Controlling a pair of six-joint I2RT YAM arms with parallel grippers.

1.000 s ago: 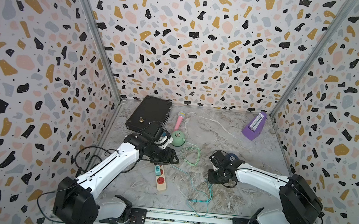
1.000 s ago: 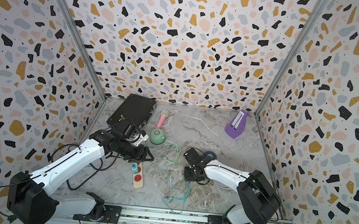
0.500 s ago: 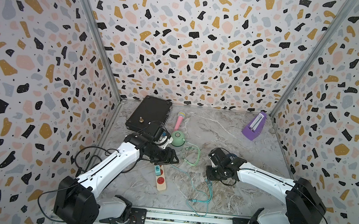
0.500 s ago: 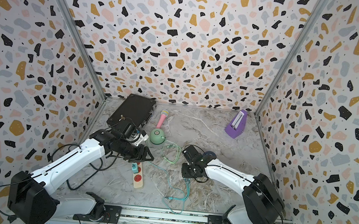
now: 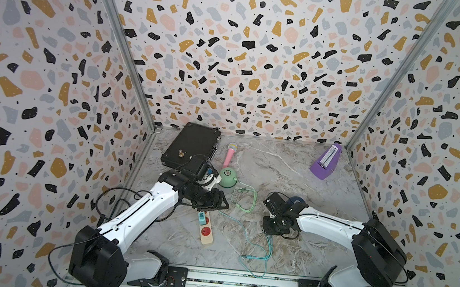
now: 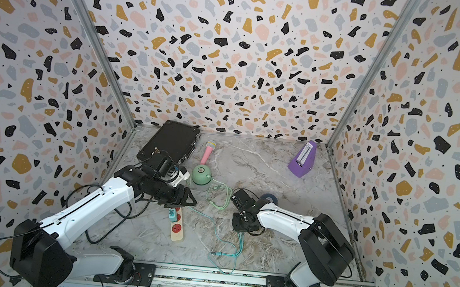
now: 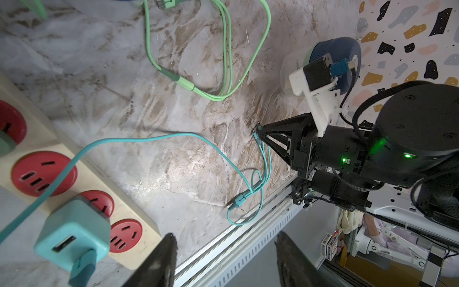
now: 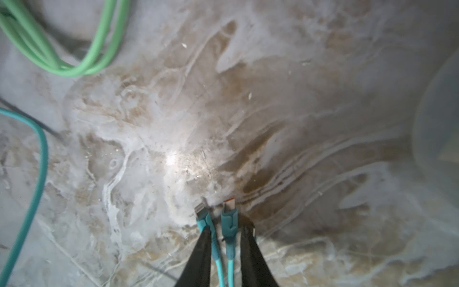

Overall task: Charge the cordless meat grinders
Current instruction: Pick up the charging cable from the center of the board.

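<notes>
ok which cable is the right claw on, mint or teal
The teal cable: its two plug ends sit in the right claw. The mint green cable lies looped apart from it, untouched.

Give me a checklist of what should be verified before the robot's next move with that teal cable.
1. Plugs of the teal charging cable gripped by the right gripper: ok, two plug ends stick out between its fingers.
2. The teal square plug adapter seated in the cream power strip with red sockets: ok.
3. The dark navy dome-shaped plastic grinder close to the right gripper: ok.
4. That grinder's charging port facing the plugs: cannot tell.
5. The mint green dome-shaped plastic grinder joined to the light green cable: cannot tell; the cable runs up to it.
6. The left gripper open and empty: ok.
</notes>
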